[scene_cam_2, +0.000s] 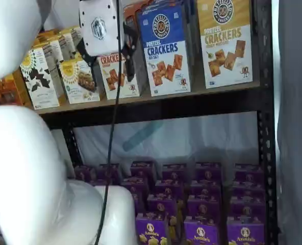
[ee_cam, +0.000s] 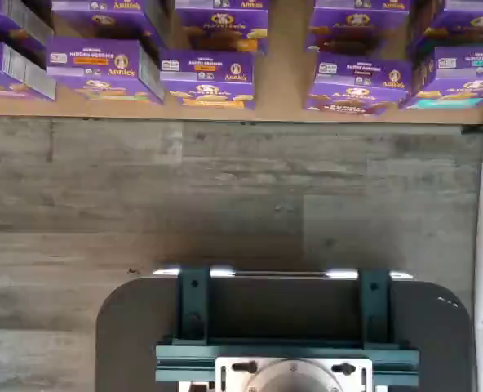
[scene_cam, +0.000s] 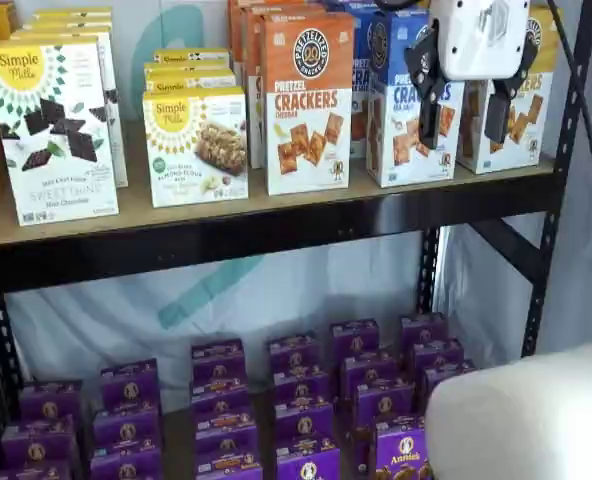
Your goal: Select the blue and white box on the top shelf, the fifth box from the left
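The blue and white box [scene_cam: 391,110] stands upright on the top shelf [scene_cam: 226,235], between an orange-topped carton and a yellow-topped carton; it also shows in a shelf view [scene_cam_2: 165,48]. My gripper [scene_cam: 463,135] hangs in front of the shelf at box height, with its white body above and two black fingers apart, open and empty. One finger overlaps the blue box's right side in that view. In a shelf view my gripper [scene_cam_2: 107,61] shows left of the box. The box does not show in the wrist view.
The orange-topped carton [scene_cam: 308,100] and the yellow-topped carton [scene_cam_2: 225,41] flank the box. Simple Mills boxes [scene_cam: 51,130] stand at the shelf's left. Purple Annie's boxes [scene_cam: 306,400] fill the lower level and show in the wrist view [ee_cam: 209,77]. A black cable [scene_cam_2: 112,127] hangs down.
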